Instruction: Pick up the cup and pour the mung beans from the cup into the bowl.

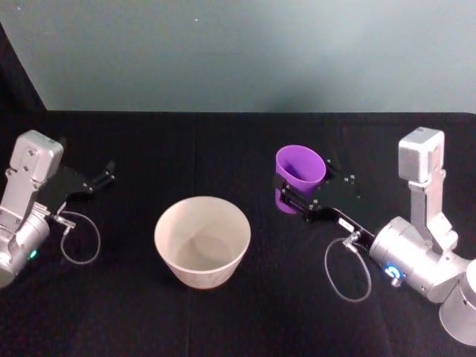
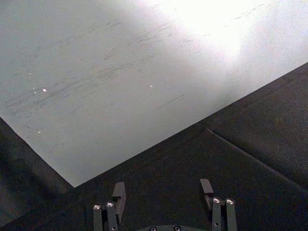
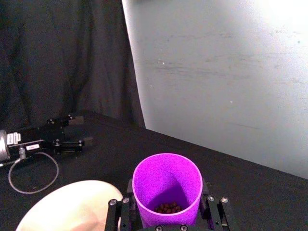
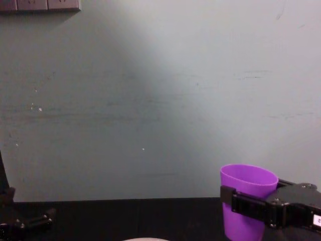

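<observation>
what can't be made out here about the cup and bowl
Head view: the beans in the cup, hidden by its wall.
Chest view: the cup's base and most of the bowl, cut off by the bottom edge.
Right wrist view: bowl partly cut off likewise.

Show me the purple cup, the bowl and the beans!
cup (image 1: 299, 168): head view, inside wall.
bowl (image 1: 171, 230): head view, inner wall.
mung beans (image 3: 168, 208): right wrist view, top of the heap.

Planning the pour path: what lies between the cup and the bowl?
Only bare black cloth, in the head view. The right gripper holds the cup right of the bowl, apart from it. The left gripper rests open at far left.
</observation>
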Available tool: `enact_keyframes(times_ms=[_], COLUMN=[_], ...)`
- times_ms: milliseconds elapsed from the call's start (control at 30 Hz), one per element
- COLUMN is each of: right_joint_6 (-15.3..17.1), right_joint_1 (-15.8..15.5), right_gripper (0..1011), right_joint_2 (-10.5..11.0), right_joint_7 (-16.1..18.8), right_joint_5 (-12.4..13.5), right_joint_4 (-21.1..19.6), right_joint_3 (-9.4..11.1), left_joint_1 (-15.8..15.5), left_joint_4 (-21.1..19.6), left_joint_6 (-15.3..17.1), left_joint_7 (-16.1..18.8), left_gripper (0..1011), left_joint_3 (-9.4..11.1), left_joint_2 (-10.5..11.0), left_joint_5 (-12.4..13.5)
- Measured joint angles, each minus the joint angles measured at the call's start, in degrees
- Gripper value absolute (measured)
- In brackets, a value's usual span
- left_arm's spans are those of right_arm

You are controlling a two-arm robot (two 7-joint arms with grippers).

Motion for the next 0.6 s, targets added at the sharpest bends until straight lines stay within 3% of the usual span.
enact_keyframes(times_ms=[600], right_joint_6=[0.1], right_joint_1=[0.1], right_gripper=[723], right_joint_2=[0.1], right_joint_7=[0.0], right_joint_5=[0.1], right_joint_4=[-0.1], right_joint_3=[-0.1], left_joint_1=[0.0], left_joint_4=[0.0], left_joint_6=[0.0], left_joint_7=[0.0], left_gripper=[1000], left_joint_3=[0.0], left_joint_2=[0.0], left_joint_5=[0.0])
